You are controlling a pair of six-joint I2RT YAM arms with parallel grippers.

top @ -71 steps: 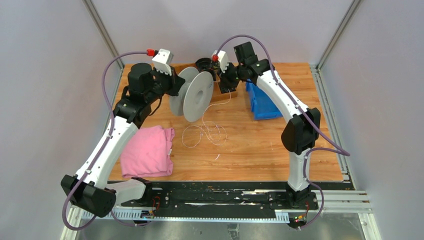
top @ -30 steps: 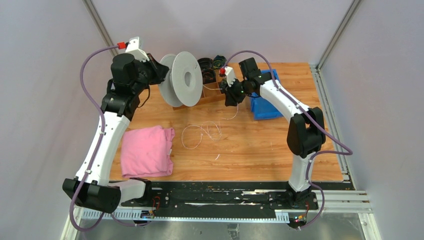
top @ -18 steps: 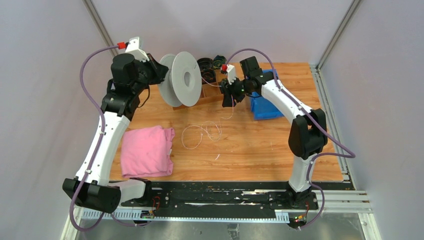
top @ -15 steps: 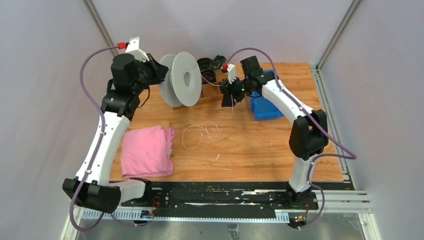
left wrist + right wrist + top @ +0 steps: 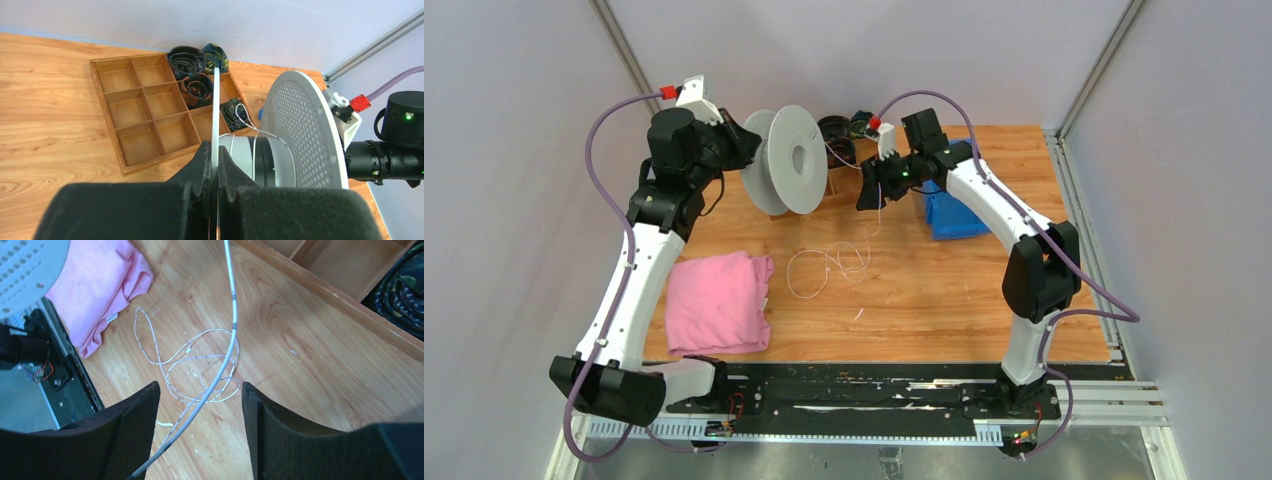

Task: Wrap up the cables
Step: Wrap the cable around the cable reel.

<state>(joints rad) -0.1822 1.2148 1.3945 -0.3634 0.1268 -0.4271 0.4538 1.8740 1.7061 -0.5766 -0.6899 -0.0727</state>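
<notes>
A white spool (image 5: 796,160) is held off the table at the back, and my left gripper (image 5: 742,135) is shut on the rim of its near flange. In the left wrist view the gripper (image 5: 214,150) pinches that thin flange edge (image 5: 216,110), and a few turns of the cable (image 5: 255,150) lie on the hub. My right gripper (image 5: 867,198) hovers right of the spool, open. In the right wrist view a strand of cable (image 5: 227,340) runs loose between its fingers (image 5: 200,390), closer to the left one. The rest of the cable lies in loops (image 5: 829,265) on the table.
A wooden compartment tray (image 5: 135,110) with dark coiled bundles (image 5: 185,57) sits behind the spool. A blue bin (image 5: 949,212) stands under the right arm. A pink cloth (image 5: 719,300) lies at the front left. The table's near edge (image 5: 65,385) shows below the loops.
My right gripper has opened and let the cable go, shifting slightly down and toward the front. Earlier, the left arm lifted the spool up and left; it has held still for the last second.
</notes>
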